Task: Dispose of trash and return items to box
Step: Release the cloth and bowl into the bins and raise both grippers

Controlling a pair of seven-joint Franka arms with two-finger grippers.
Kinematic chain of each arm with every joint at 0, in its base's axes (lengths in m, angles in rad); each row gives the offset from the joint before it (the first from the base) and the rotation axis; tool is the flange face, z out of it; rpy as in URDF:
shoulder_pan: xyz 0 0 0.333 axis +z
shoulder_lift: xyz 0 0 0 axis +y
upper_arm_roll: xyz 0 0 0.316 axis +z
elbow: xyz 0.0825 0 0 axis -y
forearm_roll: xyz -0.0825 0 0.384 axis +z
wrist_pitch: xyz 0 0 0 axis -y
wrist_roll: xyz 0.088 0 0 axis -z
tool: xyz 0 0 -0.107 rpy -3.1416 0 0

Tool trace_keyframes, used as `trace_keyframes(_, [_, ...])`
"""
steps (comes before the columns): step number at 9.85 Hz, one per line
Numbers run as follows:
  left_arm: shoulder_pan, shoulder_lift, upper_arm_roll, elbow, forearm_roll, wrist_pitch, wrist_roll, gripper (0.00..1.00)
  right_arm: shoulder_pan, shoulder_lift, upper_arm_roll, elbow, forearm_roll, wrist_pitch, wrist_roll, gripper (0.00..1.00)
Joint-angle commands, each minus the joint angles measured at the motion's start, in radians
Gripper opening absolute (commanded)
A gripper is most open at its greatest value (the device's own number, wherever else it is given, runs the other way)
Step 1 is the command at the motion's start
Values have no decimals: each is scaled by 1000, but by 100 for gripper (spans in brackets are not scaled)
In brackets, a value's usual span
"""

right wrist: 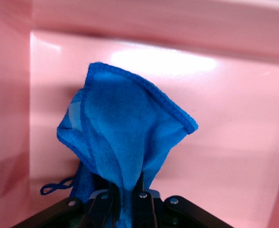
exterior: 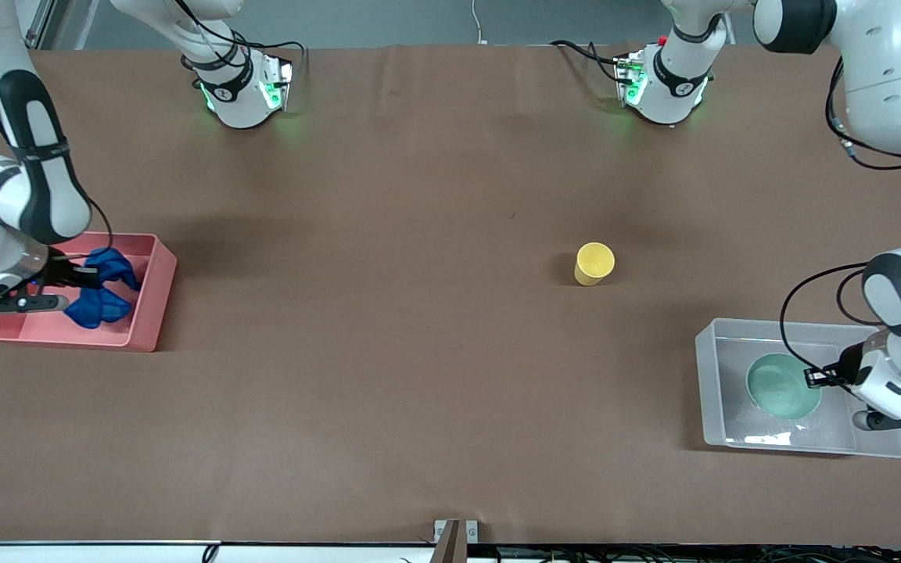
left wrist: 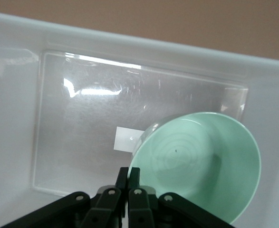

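**Over both bins: rag and bowl each pinched in a gripper**

At the right arm's end of the table, pink rectangular plastic bin [exterior: 155, 301] with right gripper [exterior: 79, 275] down inside it. Fingers [right wrist: 141, 202] pinched tight on small bright blue wrinkly cloth rag [exterior: 102, 293]; cloth bunched up between them in the right wrist view [right wrist: 122, 147], thin blue string loop [right wrist: 53, 186] hanging beside it against the pink floor [right wrist: 225, 142]. Rag inside the bin walls; resting on the floor or hanging just above it, cannot tell.

At the left arm's end, clear translucent rectangular plastic bin [exterior: 712, 391] with left gripper [exterior: 814, 378] inside. Fingers [left wrist: 134, 178] closed almost together on the rim of pale mint-green round bowl [exterior: 783, 385]. Bowl tilted in the left wrist view [left wrist: 201, 166], within the clear bin, over small white square label [left wrist: 127, 138] on the bin bottom [left wrist: 82, 137].

Small yellow plastic cup [exterior: 594, 263] upright on brown table [exterior: 388, 375], out in the open, well apart from both bins, closer to the clear one, farther from the front camera than it. Untouched by either gripper.
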Motion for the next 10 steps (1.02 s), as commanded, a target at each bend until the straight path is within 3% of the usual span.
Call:
trace_keyframes(1, [1, 53, 7, 9, -24, 24, 26, 3, 4, 8, 0, -13, 27, 5, -14, 99])
trace_keyframes(3, [-1, 55, 1, -67, -24, 98, 26, 5, 2, 3, 3, 12, 45, 3, 3, 100])
trace_keyframes(4, [-4, 54, -1, -85, -24, 103, 26, 7, 5, -17, 1, 62, 72, -51, 50, 100])
trace_keyframes(5, [-4, 54, -1, -101, -24, 103, 26, 11, 5, -67, 6, 131, 71, -201, 140, 100])
trace_keyframes(6, [-5, 47, -1, -105, -22, 101, 26, 30, -5, -115, 48, 204, 65, -313, 220, 100])
trace_keyframes(7, [-7, 32, 1, -106, -17, 92, 28, 76, -22, -164, 93, 267, 44, -412, 257, 100])
trace_keyframes(8, [-9, -29, 1, -114, -10, 60, 35, 97, -24, -193, 133, 332, 7, -510, 338, 100])
trace_keyframes(10, [-9, -159, 1, -111, -5, -44, 77, 100, -48, -230, 266, 509, -97, -790, 518, 100])
